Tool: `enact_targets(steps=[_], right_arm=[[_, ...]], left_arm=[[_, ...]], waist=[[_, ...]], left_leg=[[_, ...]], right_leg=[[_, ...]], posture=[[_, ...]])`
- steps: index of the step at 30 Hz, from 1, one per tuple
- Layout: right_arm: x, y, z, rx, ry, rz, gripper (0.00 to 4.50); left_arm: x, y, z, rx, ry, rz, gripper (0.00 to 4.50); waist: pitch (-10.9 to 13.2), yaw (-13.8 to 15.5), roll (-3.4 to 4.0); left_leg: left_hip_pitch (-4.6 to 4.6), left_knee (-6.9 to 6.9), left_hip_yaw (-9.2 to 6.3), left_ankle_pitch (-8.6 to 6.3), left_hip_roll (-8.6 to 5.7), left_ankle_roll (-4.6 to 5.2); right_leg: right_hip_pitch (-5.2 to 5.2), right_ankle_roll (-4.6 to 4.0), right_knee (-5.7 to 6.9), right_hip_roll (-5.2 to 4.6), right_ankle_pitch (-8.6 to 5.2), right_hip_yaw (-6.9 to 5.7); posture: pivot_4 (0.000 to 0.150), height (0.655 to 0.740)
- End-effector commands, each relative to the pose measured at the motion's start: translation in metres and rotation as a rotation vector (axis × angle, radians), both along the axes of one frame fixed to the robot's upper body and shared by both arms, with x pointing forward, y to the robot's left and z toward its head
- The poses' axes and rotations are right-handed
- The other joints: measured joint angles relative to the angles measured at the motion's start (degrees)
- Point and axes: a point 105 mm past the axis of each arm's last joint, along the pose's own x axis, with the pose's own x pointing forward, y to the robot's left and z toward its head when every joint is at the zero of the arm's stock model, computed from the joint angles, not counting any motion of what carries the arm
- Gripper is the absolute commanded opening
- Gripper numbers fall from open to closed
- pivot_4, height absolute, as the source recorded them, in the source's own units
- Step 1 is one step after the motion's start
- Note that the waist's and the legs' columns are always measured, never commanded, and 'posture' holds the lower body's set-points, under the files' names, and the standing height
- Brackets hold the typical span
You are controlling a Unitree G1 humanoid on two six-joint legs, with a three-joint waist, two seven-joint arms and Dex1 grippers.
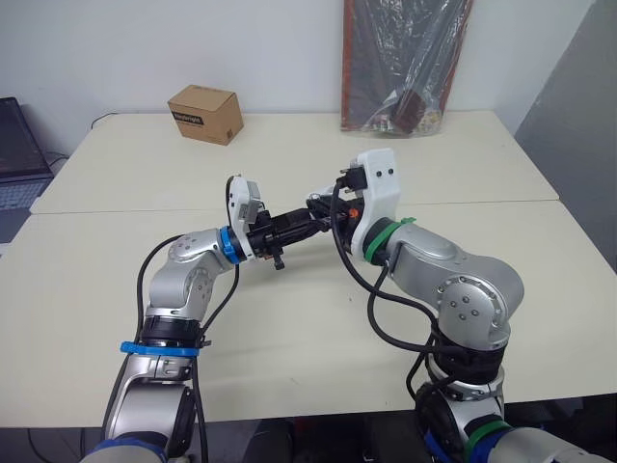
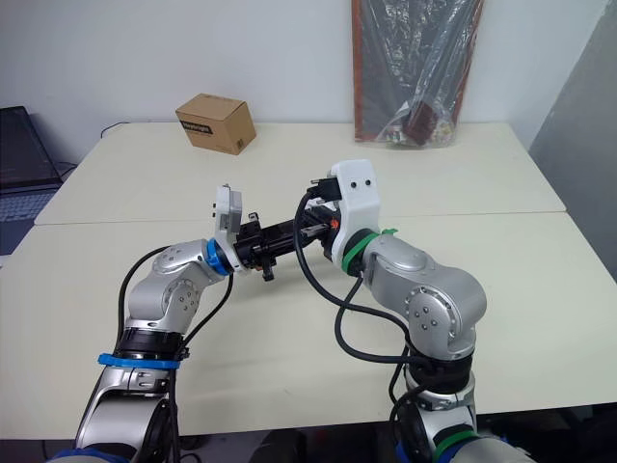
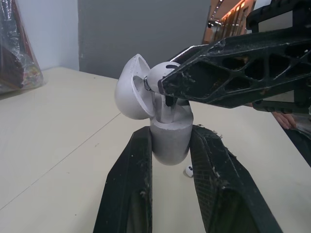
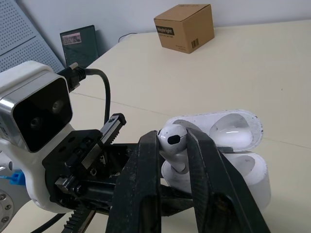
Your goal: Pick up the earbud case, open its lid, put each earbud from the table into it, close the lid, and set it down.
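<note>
1. Earbud case point(image 3: 169, 138): lifted off the table point(image 1: 289, 328) and clamped by its body between the two fingers of the left gripper point(image 3: 171, 131), held at mid-table between the two arms. Pick-up: done.
2. Lid point(image 3: 132, 87): swung back on its hinge, so the case stands open. Opening: done.
3. Right gripper point(image 4: 173, 145): fingers pinched on one earbud point(image 4: 174, 135), stem pointing down, right at the mouth of the case. Judged to be mid-insertion and not yet released; whether the stem has entered its socket cannot be told.
4. Second earbud point(image 3: 188, 171): lies on the table below the held case, untouched. Judged still to be fetched and seated.
5. Outstanding: seating and release of the held earbud, the second earbud, closing the lid, setting the case down.
6. Cardboard box point(image 1: 204, 114): at the far side of the table, well apart, no part in the task.
</note>
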Motion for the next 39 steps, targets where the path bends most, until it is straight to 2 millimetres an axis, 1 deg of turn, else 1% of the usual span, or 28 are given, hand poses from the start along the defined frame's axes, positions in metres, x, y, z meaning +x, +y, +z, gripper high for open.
enact_targets(steps=[1,3,4,9,14,17,23,25,30,33,39], right_arm=[[0.000,0.000,-0.011,-0.037,0.052,-0.002,0.41],[0.000,-0.002,-0.010,-0.055,0.037,-0.014,1.14],[0.001,-0.004,-0.010,-0.062,0.026,-0.023,1.43],[0.001,-0.011,-0.006,-0.068,-0.010,-0.051,3.15],[0.000,-0.016,-0.002,-0.059,-0.039,-0.056,3.15],[-0.003,-0.016,0.000,-0.050,-0.056,-0.031,3.15],[-0.015,-0.015,0.014,0.012,-0.139,0.066,3.15],[-0.016,-0.017,0.017,0.016,-0.155,0.071,3.15],[-0.018,-0.023,0.032,0.057,-0.213,0.095,3.15],[-0.024,-0.027,0.040,0.094,-0.237,0.125,3.15],[-0.036,-0.032,0.043,0.093,-0.258,0.203,3.15]], left_arm=[[-0.010,-0.002,0.039,-0.074,-0.161,-0.033,0.79],[-0.010,-0.002,0.039,-0.073,-0.160,-0.035,0.79],[-0.010,-0.002,0.039,-0.073,-0.160,-0.036,0.79],[-0.011,-0.001,0.039,-0.072,-0.155,-0.040,0.79],[-0.011,0.000,0.038,-0.072,-0.150,-0.043,0.79],[-0.011,0.000,0.037,-0.073,-0.149,-0.042,0.79],[-0.011,0.001,0.037,-0.071,-0.149,-0.037,0.79],[-0.011,0.002,0.036,-0.071,-0.148,-0.036,0.79],[-0.011,0.003,0.035,-0.070,-0.146,-0.035,0.79],[-0.010,0.004,0.033,-0.068,-0.143,-0.035,0.79],[-0.009,0.006,0.027,-0.059,-0.139,-0.029,0.79]], waist=[[0.00,0.00,0.00],[0.00,-0.01,0.00],[0.00,-0.01,0.00],[0.00,0.01,0.00],[0.00,-0.01,0.00],[0.00,-0.01,0.00],[0.00,0.00,0.00],[0.00,-0.01,0.00],[0.00,-0.01,0.00],[0.00,0.00,0.00],[0.00,0.00,0.00]], left_leg=[[0.00,0.00,0.00,0.00,0.00,0.00],[0.00,0.00,0.00,0.00,0.00,0.00],[0.00,0.00,0.00,0.00,0.00,0.00],[0.00,0.00,0.00,0.00,0.00,0.00],[-0.01,-0.01,0.00,0.00,0.00,0.00],[-0.02,-0.01,0.00,0.00,0.00,0.00],[-0.02,0.00,0.00,0.00,0.00,0.00],[-0.01,-0.01,0.00,0.00,0.00,0.00],[-0.01,-0.01,0.01,0.00,0.00,0.00],[-0.02,-0.01,0.01,0.00,0.00,0.00],[-0.01,-0.02,0.01,0.00,0.00,0.00]], right_leg=[[0.00,0.00,0.00,0.00,0.00,0.00],[0.00,0.00,-0.01,0.00,0.00,0.00],[0.00,0.00,-0.01,0.00,0.00,0.00],[0.00,0.02,-0.01,0.00,-0.01,0.00],[0.00,0.03,-0.03,0.00,-0.02,0.00],[0.00,0.05,-0.03,0.00,-0.03,0.00],[0.00,0.17,-0.03,0.00,-0.10,0.00],[0.00,0.17,-0.03,0.00,-0.10,0.00],[0.00,0.18,-0.03,0.00,-0.11,0.00],[0.00,0.18,-0.03,0.00,-0.11,0.01],[0.00,0.18,-0.04,0.00,-0.11,0.00]], posture=[[0.150,0.7400],[0.150,0.7400],[0.150,0.7400],[0.150,0.7400],[0.150,0.7400],[0.150,0.7400],[0.150,0.7400],[0.150,0.7400],[0.150,0.7400],[0.150,0.7400],[0.150,0.7400]])
